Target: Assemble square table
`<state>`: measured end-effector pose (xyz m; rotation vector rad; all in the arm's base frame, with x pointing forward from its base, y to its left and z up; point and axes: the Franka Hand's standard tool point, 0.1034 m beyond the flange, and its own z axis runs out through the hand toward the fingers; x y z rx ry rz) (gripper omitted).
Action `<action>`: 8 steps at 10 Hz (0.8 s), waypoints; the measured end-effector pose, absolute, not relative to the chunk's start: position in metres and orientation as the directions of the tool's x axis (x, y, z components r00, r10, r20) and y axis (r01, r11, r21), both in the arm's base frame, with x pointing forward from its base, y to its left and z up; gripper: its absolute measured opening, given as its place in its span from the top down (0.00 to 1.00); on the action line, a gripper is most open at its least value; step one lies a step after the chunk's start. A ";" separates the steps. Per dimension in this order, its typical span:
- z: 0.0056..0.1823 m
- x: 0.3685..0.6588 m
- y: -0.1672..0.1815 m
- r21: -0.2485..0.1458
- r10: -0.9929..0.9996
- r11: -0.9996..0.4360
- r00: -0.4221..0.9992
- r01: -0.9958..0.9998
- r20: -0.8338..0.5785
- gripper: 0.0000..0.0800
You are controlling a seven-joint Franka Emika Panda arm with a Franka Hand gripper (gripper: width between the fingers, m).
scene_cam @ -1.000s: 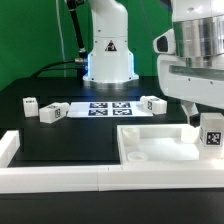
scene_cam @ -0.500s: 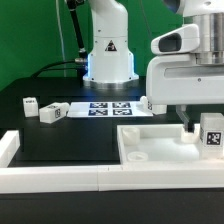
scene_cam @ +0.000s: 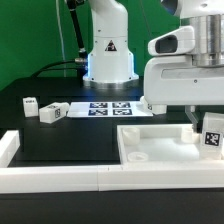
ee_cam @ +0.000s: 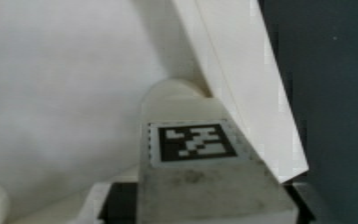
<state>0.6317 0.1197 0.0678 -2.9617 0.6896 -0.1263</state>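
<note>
Both views show the end effector (ee_cam: 206, 200) clamped on a tagged leg (ee_cam: 190, 110). The exterior view adds the square table slab (scene_cam: 150, 150) and loose legs (scene_cam: 50, 112), with the arm (scene_cam: 185, 70) partly covering one.

The exterior camera is sitting low on the near side of the slab (scene_cam: 150, 150), looking across it toward the robot base (scene_cam: 108, 60) beyond, at middling range. The wrist camera is hovering very close above the slab (ee_cam: 51, 90), facing down. Both views are sharing the tagged leg (scene_cam: 212, 135) (ee_cam: 194, 150) by the slab's edge.

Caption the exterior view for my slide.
Panda gripper at a tagged leg on the square tabletop; loose legs flank the marker board behind.
</note>
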 end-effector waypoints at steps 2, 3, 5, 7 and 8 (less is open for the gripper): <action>0.068 0.632 0.118 -0.121 -0.576 -0.814 0.816 -0.568 0.041 0.63; 0.068 0.631 0.118 -0.118 -0.644 -0.761 0.765 -0.638 0.020 0.63; 0.067 0.630 0.114 -0.113 -0.840 -0.532 0.540 -0.839 -0.054 0.63; 0.067 0.630 0.114 -0.085 -0.957 -0.245 0.255 -0.966 -0.138 0.63; 0.067 0.630 0.116 -0.064 -0.981 -0.070 0.081 -0.995 -0.176 0.63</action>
